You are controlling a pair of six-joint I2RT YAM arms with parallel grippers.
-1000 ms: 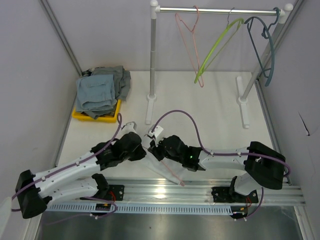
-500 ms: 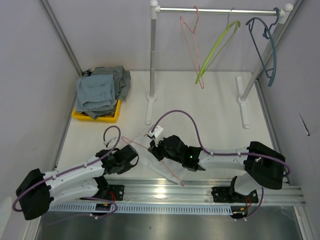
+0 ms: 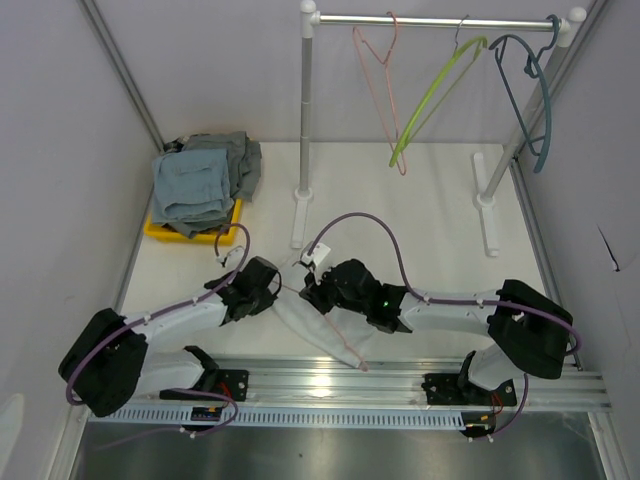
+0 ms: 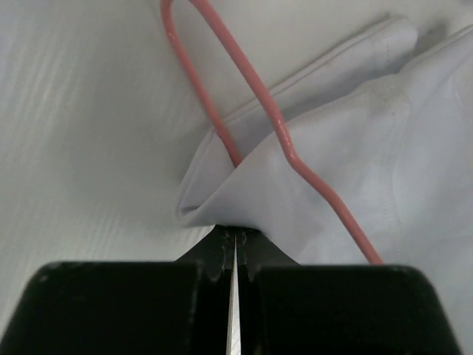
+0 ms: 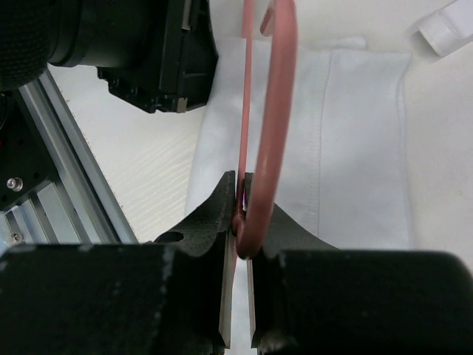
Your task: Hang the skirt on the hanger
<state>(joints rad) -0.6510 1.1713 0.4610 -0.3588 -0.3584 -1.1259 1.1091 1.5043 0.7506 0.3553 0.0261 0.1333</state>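
1. The left gripper [image 4: 235, 235] has its jaws fully closed, pinching a folded corner of the white skirt [image 4: 355, 148]
2. The right gripper [image 5: 240, 211] has its jaws almost closed, clamping the wire of the pink hanger [image 5: 272, 103]
3. One wire of this hanger goes under the skirt edge
4. The skirt lies on the table [image 3: 420, 210] in front of the clothes rack [image 3: 305, 120], near its left post, between both grippers
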